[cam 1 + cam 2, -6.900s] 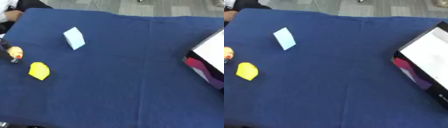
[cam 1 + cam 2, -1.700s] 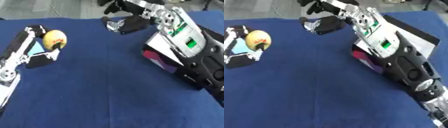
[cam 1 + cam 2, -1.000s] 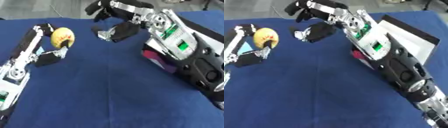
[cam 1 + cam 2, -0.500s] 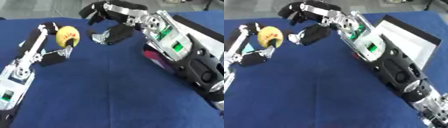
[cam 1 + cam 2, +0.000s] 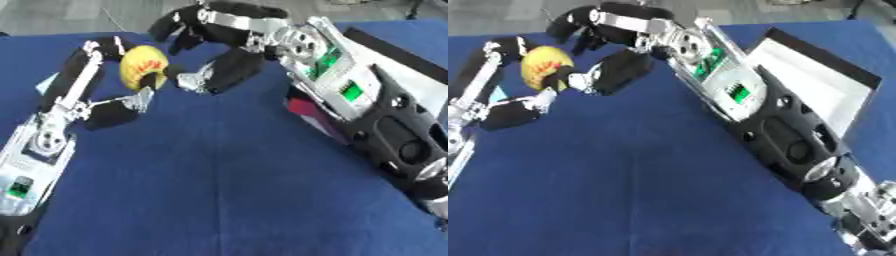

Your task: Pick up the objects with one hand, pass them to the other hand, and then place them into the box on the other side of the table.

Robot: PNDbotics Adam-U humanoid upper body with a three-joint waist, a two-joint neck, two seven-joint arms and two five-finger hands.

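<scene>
A yellow rounded object (image 5: 143, 66) with red marks is held up above the blue table, with my left hand (image 5: 103, 67) shut on it at the upper left. My right hand (image 5: 213, 52) reaches in from the right and is open around it, fingers (image 5: 179, 24) curved above and the thumb (image 5: 214, 76) beside it, right at the object. The box (image 5: 820, 97) with a white inside lies at the right, partly behind my right arm. A light blue flat object (image 5: 42, 85) peeks out behind my left arm.
The blue cloth (image 5: 219, 190) covers the table, with open room in the middle and front. My right forearm (image 5: 367, 115) crosses the right side above the box's dark, pink-marked near wall (image 5: 306, 111).
My left hand has carried the yellow object right and toward the middle. My right hand has moved left and closed in around it. The earliest frames show the object lying on the cloth.
</scene>
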